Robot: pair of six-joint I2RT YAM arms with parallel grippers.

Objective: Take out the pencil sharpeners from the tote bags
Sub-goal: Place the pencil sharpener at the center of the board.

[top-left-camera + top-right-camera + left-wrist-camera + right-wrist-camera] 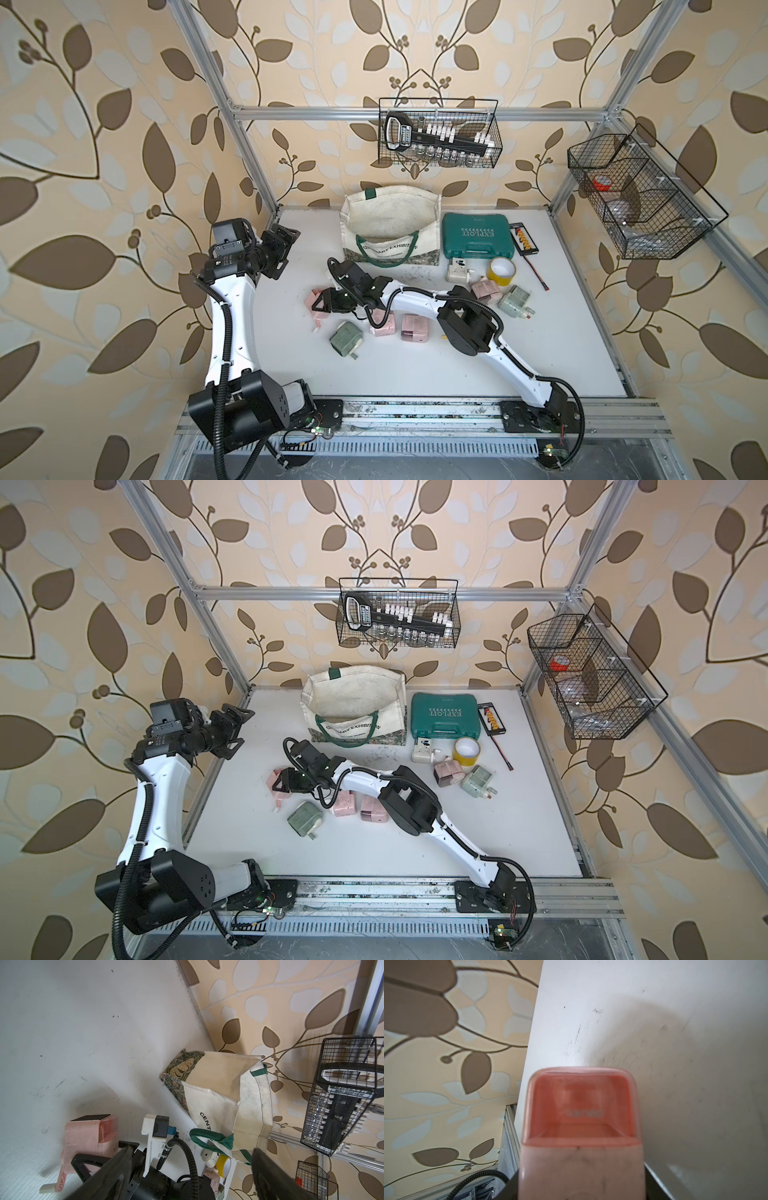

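Right fingers (653, 1187) seemingly clamp pink sharpener (581, 1126) (blurred close-up)

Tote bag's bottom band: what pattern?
The bottom band is dark green with tan leafy print, clearest in the left wrist view.

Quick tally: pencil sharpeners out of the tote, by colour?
Pink pencil sharpeners: 4
Green pencil sharpeners: 2
Cream pencil sharpener: 1
Total: 7 in view
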